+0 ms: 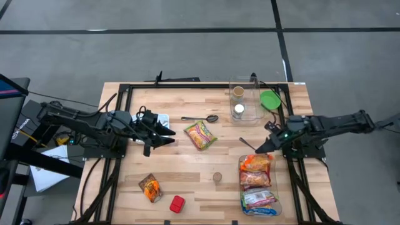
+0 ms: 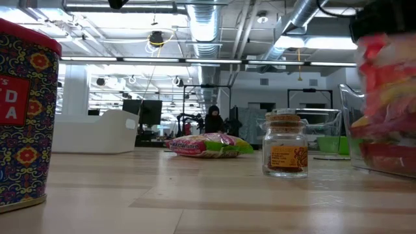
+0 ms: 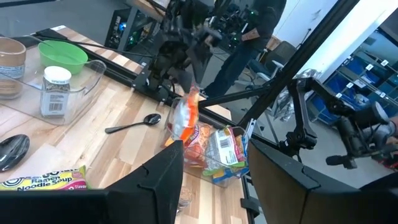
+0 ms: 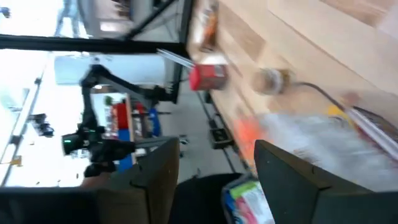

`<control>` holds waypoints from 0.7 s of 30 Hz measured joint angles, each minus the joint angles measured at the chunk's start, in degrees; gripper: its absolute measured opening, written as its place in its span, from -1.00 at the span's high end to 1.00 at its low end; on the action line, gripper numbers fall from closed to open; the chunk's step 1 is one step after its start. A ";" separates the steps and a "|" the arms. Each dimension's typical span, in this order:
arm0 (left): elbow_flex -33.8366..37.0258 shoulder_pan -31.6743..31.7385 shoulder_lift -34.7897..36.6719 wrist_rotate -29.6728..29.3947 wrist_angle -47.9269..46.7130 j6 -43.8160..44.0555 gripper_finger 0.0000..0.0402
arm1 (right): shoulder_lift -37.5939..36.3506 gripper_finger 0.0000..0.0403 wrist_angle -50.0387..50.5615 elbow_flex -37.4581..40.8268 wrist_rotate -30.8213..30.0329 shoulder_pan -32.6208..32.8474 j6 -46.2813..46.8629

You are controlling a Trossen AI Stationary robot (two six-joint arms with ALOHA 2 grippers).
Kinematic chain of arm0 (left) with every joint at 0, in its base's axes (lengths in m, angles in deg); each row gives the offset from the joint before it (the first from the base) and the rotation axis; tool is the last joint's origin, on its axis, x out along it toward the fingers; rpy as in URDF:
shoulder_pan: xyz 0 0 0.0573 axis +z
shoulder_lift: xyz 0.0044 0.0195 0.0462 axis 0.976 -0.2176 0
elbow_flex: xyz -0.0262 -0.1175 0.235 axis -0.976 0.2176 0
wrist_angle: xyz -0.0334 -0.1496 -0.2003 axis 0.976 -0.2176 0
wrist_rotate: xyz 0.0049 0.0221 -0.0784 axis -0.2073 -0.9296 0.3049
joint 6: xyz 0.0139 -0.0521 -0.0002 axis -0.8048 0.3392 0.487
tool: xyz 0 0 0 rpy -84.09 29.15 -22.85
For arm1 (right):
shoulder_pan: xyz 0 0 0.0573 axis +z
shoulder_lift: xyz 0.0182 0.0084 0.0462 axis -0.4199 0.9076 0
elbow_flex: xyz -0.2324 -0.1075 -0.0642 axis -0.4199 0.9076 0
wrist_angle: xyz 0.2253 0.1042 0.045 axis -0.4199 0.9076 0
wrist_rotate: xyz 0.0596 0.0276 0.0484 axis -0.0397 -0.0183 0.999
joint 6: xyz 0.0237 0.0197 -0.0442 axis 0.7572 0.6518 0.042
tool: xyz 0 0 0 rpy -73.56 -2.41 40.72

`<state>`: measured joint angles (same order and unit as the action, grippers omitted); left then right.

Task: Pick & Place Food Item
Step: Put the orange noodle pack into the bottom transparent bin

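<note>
Overhead, the noodle packet (image 1: 200,134) lies flat at centre frame, long axis running upper left to lower right. The left gripper (image 1: 169,137), jaws partly open, hovers just left of it and should close across the short side. The right gripper (image 1: 261,148), open and empty, sits above the tray (image 1: 278,203).

Low down, the packet appears mid-frame, beside a jar (image 2: 285,152).

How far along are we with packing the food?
Three packets already sit in the clear bin. Nothing is held: the right gripper hovers open above the bin's far end, the left gripper partly open beside the ramen packet. That packet and the orange snack remain out.
</note>
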<state>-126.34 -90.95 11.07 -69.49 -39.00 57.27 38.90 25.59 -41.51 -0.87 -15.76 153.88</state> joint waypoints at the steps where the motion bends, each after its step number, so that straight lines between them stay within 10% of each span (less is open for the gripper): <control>1: 0.00 0.00 0.00 0.00 0.01 0.00 0.14 | -0.66 0.01 -0.04 -0.42 0.00 -0.36 -0.03; 21: 0.02 0.00 -3.94 -0.01 0.58 -0.09 0.14 | 1.59 0.42 10.42 -3.85 -0.59 -3.12 -8.79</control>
<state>-126.32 -90.95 7.12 -69.50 -38.42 57.19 40.49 36.02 -45.36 -1.46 -18.87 145.09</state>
